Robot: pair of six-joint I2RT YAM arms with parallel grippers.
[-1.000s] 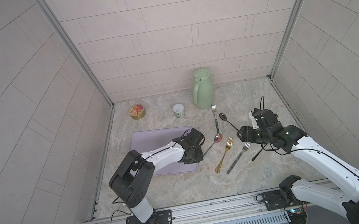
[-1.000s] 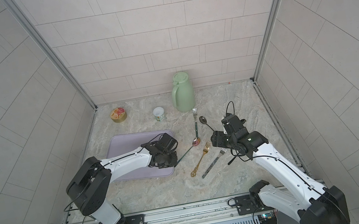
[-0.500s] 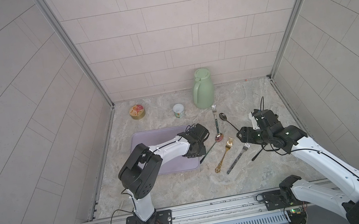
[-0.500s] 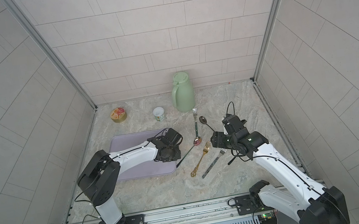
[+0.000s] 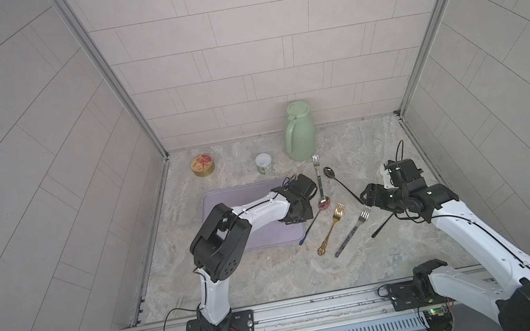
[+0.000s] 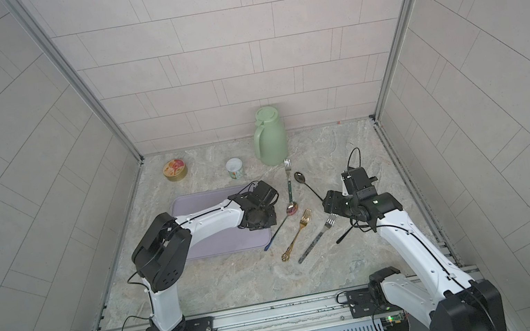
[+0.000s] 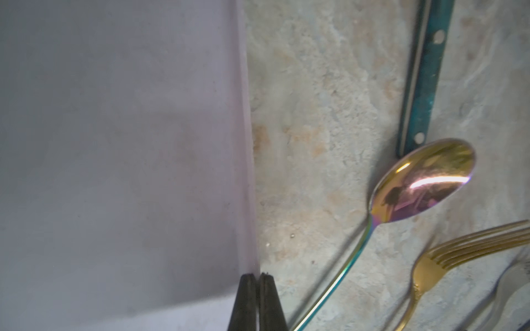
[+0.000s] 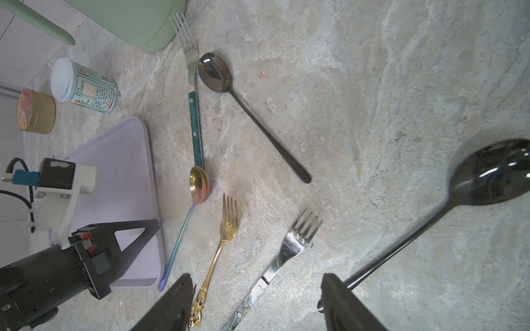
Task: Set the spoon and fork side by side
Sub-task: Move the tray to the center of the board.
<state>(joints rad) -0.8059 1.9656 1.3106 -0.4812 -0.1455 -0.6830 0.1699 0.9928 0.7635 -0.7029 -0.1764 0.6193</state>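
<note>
- Spoon (image 7: 421,183), iridescent: flat on the tabletop (image 5: 274,274), just beside the lilac tray (image 7: 114,143).
- Gold fork (image 8: 228,226): alongside the spoon, roughly parallel, not touching.
- Left gripper (image 7: 257,276): clenched on the tray rim.
- Right gripper (image 8: 258,276): released, empty, above the silver fork (image 8: 298,240).

Overhead stereo pair — wrists close, downward
</note>
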